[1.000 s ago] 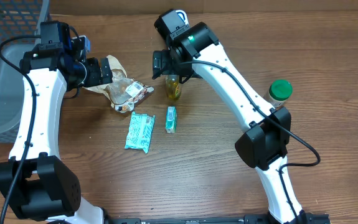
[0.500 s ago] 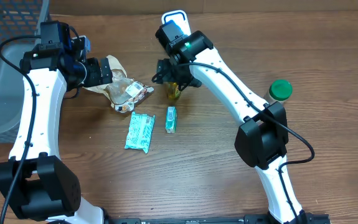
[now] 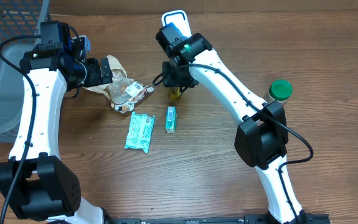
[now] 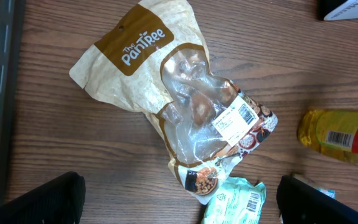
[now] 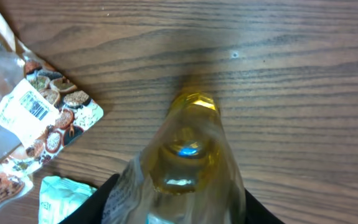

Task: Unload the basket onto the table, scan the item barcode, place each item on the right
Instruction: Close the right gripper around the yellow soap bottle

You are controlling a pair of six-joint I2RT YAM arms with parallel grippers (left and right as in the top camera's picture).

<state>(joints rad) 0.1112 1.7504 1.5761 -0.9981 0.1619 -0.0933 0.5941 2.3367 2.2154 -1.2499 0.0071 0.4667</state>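
Right gripper (image 3: 176, 86) was down over the bottle (image 3: 175, 94) near the middle of the surface (image 3: 328, 50). The wrist view showed a finger (image 5: 101, 202) on each side of the yellow body, right up against it, though a firm squeeze couldn't be told. The bottle stood on the wood just right of the bag (image 3: 121, 87), and its barcode label faced the left camera. Left gripper (image 3: 104, 70) hovered over that bag, spread wide and holding nothing. Below lay a teal packet (image 3: 140, 132), with a smaller one (image 3: 171, 119) beside it. A green-lidded jar (image 3: 279, 91) stood well off to the right, and a basket (image 3: 4, 62) sat at the far left edge.
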